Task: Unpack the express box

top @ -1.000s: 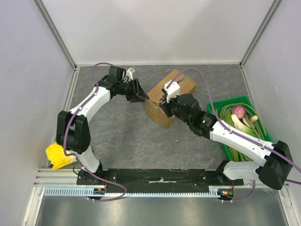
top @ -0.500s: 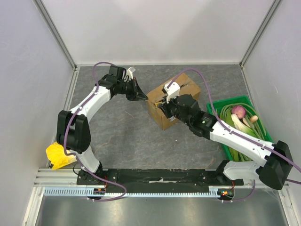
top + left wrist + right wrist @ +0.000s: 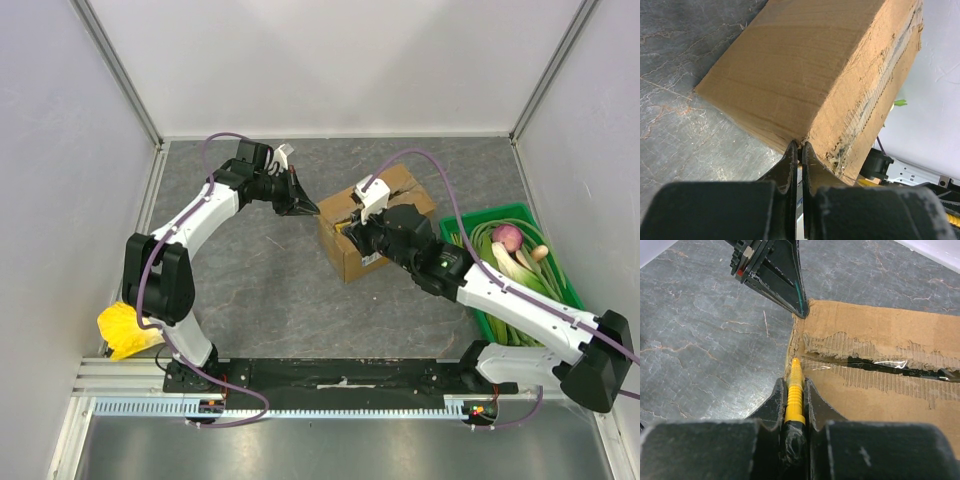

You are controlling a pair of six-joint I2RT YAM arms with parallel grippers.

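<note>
The box (image 3: 403, 185) is set on the grey table (image 3: 260, 290), toward its middle and turned at an angle, just beside a green crate (image 3: 497, 213) of vegetables on the right. Its top seam is seen torn along the middle in the right wrist view, with ragged cardboard and a strip of clear tape left across the slit.

The left gripper (image 3: 312, 209) is held with its fingers (image 3: 791, 155) pressed almost together and nothing between them; their tips are laid against the box's (image 3: 805, 65) far-left corner (the contact is shown most clearly in the left wrist view).

The right gripper (image 3: 794, 382) is clamped on a yellow tool (image 3: 794, 390), a ribbed stick gripped between both fingers. Its tip is placed at the left end of the box top (image 3: 875, 390), close to the torn seam and near the tips of the left gripper (image 3: 802, 312).

A yellow object (image 3: 125, 330) is left at the table's near-left edge, well apart from the box.
</note>
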